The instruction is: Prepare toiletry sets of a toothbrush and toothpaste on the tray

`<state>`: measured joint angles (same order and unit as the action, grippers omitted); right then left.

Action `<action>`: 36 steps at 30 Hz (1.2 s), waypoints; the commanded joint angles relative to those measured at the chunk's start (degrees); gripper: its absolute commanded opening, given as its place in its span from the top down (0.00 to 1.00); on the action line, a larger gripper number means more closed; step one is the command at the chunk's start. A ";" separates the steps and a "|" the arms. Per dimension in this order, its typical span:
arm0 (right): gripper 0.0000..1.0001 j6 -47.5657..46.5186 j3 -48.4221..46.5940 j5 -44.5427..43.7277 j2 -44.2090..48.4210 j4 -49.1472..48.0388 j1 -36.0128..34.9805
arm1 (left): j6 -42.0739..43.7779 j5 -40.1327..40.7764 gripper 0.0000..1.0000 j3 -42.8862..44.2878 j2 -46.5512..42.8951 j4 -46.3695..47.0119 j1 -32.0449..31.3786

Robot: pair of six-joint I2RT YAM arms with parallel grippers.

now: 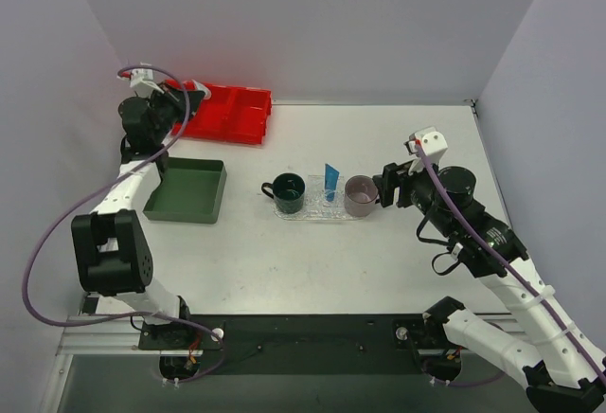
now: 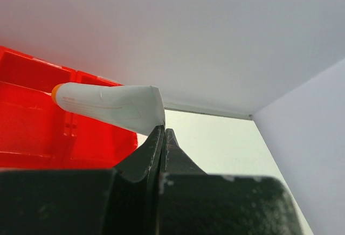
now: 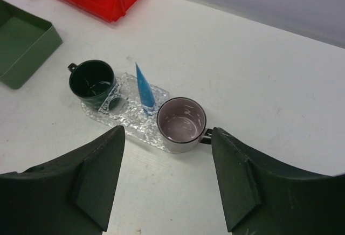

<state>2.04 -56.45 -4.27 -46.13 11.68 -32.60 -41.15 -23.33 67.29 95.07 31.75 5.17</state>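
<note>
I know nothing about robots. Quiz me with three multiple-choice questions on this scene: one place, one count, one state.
1. Where is the blue toothpaste? A. in the red bin B. on the clear tray, between the mugs C. in the green tray
2. How many mugs are there? A. one B. two C. three
3. The left gripper is: A. wide open B. shut on a mug C. shut on the white toothpaste
Answers: 1 B, it stands on the tray between them; 2 B, a green mug and a grey mug; 3 C, it pinches the tube's flat end.
</note>
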 commanded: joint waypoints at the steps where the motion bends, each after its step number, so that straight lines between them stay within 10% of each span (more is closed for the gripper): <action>1: 0.39 0.42 -4.02 10.58 -0.62 1.14 0.43 | 8.52 -8.56 1.00 -1.71 -10.76 -5.45 0.46; 13: 0.41 4.28 -15.26 30.36 -10.64 7.39 -1.06 | 23.13 -28.42 1.00 -7.08 -28.96 -25.68 -2.70; 36: 0.39 2.79 -24.50 46.55 -20.31 18.02 -10.73 | 30.68 -36.70 1.00 -12.09 -41.28 -47.12 -33.46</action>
<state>5.78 -79.26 38.98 -64.58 29.12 -42.02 -11.86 -56.55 54.63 54.81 -13.78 -25.36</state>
